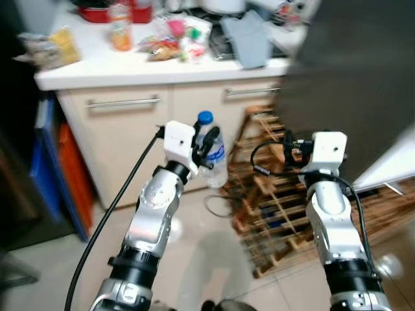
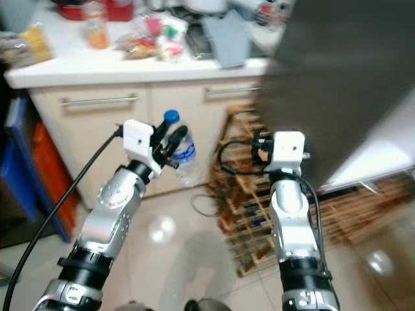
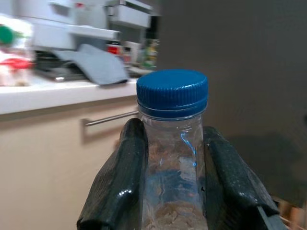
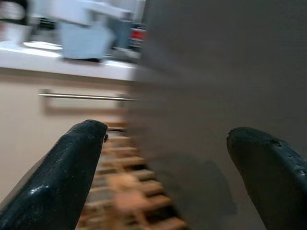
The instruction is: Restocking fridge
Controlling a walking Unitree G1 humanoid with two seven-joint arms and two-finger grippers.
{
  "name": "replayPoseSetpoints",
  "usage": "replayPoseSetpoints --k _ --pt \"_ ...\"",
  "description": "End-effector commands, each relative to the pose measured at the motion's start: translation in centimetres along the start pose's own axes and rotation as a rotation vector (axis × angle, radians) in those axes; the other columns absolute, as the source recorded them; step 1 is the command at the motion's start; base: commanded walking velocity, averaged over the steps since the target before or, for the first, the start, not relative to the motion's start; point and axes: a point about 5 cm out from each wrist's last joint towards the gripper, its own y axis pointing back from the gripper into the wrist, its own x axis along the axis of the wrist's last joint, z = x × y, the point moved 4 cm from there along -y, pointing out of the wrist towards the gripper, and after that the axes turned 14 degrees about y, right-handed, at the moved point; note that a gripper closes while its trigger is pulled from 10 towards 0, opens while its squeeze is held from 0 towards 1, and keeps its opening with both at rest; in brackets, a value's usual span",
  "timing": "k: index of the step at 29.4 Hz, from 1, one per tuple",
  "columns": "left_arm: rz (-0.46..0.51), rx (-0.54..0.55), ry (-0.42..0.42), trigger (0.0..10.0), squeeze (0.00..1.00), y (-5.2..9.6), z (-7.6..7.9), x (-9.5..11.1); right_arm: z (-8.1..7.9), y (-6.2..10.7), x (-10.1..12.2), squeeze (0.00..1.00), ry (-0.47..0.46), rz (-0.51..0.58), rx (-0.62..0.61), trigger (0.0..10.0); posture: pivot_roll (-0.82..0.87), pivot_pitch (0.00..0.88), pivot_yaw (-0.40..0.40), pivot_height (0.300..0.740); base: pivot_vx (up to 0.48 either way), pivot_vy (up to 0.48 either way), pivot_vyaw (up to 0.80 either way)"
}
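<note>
**A:** What is seen largest in the scene?

**B:** A dark grey fridge side wall is seen at the robot's right, rising past the top of the head views. Beside it, a white counter (image 1: 97, 68) is carried on beige cabinets (image 1: 130, 136) with long metal handles. A grey cloth (image 1: 249, 39), an orange-filled bottle (image 1: 120, 29), a red container (image 1: 104, 11) and some blurred packets are laid on the counter.

**A:** And lower down?

**B:** A wooden rack (image 1: 272, 207) is leaned against the cabinet front on the pale tiled floor (image 1: 207, 259), between the cabinets and the fridge wall. A blue and an orange panel (image 1: 61, 175) are stood at the cabinets' left end.

**A:** Where is the task's thing found?

**B:** The water bottle (image 1: 213, 152), clear with a blue cap (image 3: 172, 91) and a blue label, is held upright in the air in front of the cabinets, well apart from the counter top. It is clamped just below the cap by the left gripper (image 3: 170, 191), one black finger (image 3: 122, 182) pressed on each side of the neck.

**A:** How is the other arm placed?

**B:** The right gripper (image 4: 168, 163) is raised beside the wooden rack and pointed at the fridge wall. Its fingers (image 4: 67, 177) are spread wide, nothing being held between them, and no contact with the wall can be made out.
</note>
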Motion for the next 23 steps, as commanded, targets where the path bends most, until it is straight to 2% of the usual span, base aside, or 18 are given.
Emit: replayPoseSetpoints --k 1,2,3,5,13,17,23 --pt "0.032 -0.010 0.001 10.0 0.00 -0.2 0.2 0.8 0.4 0.1 -0.2 0.00 0.012 -0.004 -0.010 10.0 -0.02 0.000 -0.079 0.740 0.000 0.000 -0.75" --pt "0.032 -0.010 0.001 10.0 0.00 -0.2 0.2 0.8 0.4 0.1 -0.2 0.00 0.012 -0.004 -0.010 10.0 -0.02 0.000 -0.079 0.740 0.000 0.000 -0.75" --pt "0.026 -0.002 0.078 10.0 0.00 -0.3 0.1 0.9 0.4 0.1 -0.4 0.00 0.016 -0.006 -0.010 10.0 -0.02 0.000 -0.078 0.740 0.000 0.000 -0.74" --pt "0.031 -0.005 0.114 10.0 0.00 -0.5 0.1 1.2 0.3 0.1 -0.6 0.00 0.022 -0.007 -0.007 10.0 -0.01 0.000 -0.069 0.740 0.000 0.000 -0.74" --pt "0.029 -0.033 0.098 10.0 0.00 -0.9 0.5 1.4 0.4 0.2 -0.5 0.00 0.011 0.001 -0.030 10.0 -0.06 0.000 -0.040 0.740 0.000 0.000 -0.74" --pt "0.027 -0.072 0.092 10.0 0.00 -1.1 1.6 1.2 1.5 1.0 -1.1 0.00 -0.011 -0.017 -0.062 10.0 -0.08 0.000 -0.055 0.740 0.000 0.000 -0.74" --pt "0.038 -0.095 0.083 10.0 0.00 -1.4 2.2 1.3 2.2 1.4 -2.1 0.00 -0.033 -0.054 -0.075 10.0 -0.10 0.000 -0.051 0.740 0.000 0.000 -0.72"
